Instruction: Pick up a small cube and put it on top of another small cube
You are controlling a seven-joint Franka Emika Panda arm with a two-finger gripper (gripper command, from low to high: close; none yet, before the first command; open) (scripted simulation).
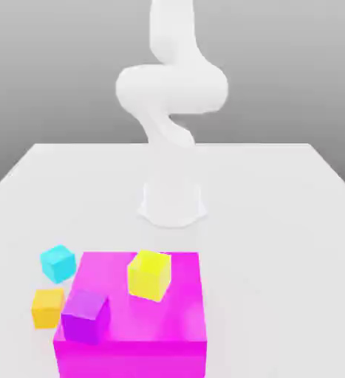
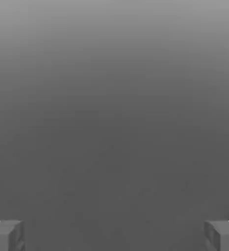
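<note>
The tool (image 2: 114,236) stood wide open with nothing between its fingers, and the arm (image 1: 171,88) rose above its base at the far side of the table (image 1: 278,244). Four small cubes lay near the exterior view's lower left. The yellow cube (image 1: 149,275) and the purple cube (image 1: 86,317) were on the large magenta block (image 1: 145,314), the purple one at its edge on the exterior view's left. The cyan cube (image 1: 58,263) and the orange cube (image 1: 48,308) sat beside the block, and none was stacked on another.

The task named no colour, so the wrong pair could have been chosen. The purple cube looked the riskiest — a nudge from a descending finger might have tipped it off the edge. The orange cube was so near it that fingers closing there could have caught the neighbour or the block's side. The cubes were turned at differing angles, so an unaligned grasp could have twisted one, and an off-centre release might have let it slide from its support.

The exterior view gave the cubes' layout, which the hand view did not; the hand view gave the spread fingers over a plain grey expanse — a sign, probably, that the tool was not yet aimed at any cube.
</note>
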